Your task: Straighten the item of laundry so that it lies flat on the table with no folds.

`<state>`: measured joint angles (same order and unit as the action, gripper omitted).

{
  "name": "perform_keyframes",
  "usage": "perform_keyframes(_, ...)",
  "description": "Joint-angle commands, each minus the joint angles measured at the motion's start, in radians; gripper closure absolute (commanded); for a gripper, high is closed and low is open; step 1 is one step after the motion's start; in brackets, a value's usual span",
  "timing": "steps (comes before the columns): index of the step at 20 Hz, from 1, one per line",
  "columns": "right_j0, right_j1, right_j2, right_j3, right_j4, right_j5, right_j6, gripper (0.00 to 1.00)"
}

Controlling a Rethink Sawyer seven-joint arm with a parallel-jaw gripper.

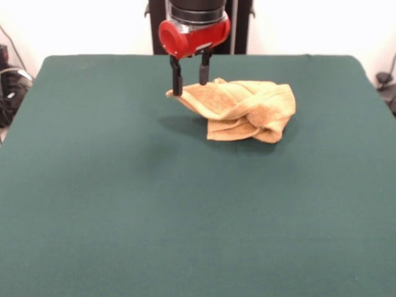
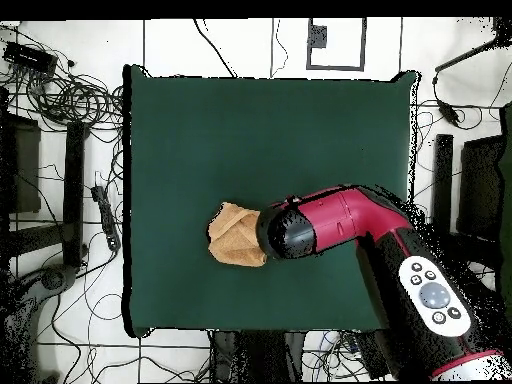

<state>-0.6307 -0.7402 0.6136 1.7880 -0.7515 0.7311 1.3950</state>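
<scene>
Front view, end effector (image 1: pixel 188 83) pinching crumpled towel (image 1: pixel 244 111) corner (lifted), green table (image 1: pixel 185 210).

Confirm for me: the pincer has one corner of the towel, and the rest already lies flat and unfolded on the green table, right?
Not flat. In the front view the pincer does hold the towel by one corner, but the rest sits bunched in crumpled folds on the green table, not spread out.
</scene>
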Motion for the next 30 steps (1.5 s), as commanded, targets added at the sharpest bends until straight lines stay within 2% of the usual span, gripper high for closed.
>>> perform_keyframes(1, 0.063, 0.033, -0.031, 0.077, 0.013, -0.084, 0.127, 0.00)
perform_keyframes(30, 0.098, 0.087, -0.092, 0.044, 0.007, -0.153, 0.110, 0.00)
